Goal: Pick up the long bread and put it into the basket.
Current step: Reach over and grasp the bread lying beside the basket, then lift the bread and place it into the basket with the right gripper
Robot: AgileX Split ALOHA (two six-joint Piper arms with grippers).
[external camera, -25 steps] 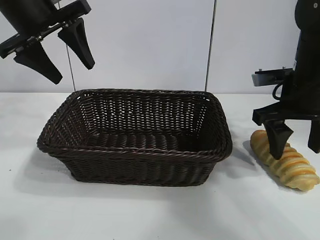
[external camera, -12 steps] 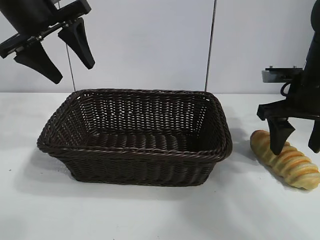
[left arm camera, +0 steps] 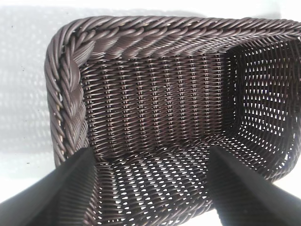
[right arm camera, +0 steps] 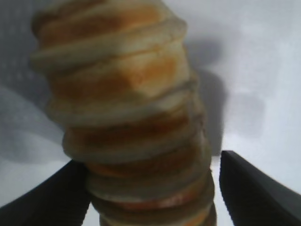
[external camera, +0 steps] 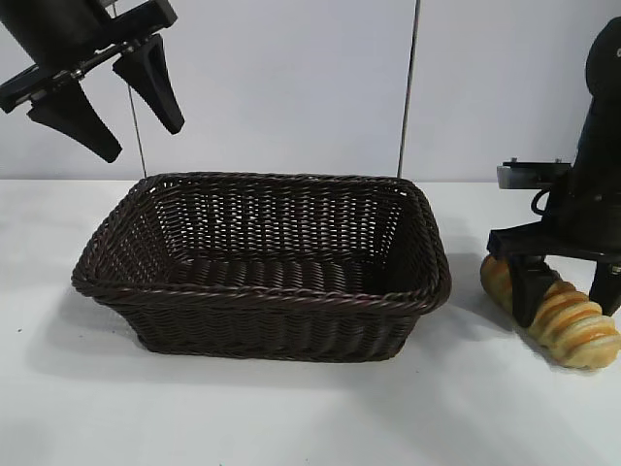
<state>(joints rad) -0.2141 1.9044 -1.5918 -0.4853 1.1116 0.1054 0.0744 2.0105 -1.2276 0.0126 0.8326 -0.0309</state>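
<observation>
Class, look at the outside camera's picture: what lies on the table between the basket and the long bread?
Nothing: in the exterior view only bare table separates the basket from the long bread.

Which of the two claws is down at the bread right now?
The right claw, straddling the long bread on the table right of the basket. The left claw hangs open above the basket's left end, nowhere near the loaf.

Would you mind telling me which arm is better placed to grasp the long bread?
The right arm. Its tool straddles the long bread on the table, a finger on each side. The left tool hangs open high above the far end of the basket, away from the loaf.
</observation>
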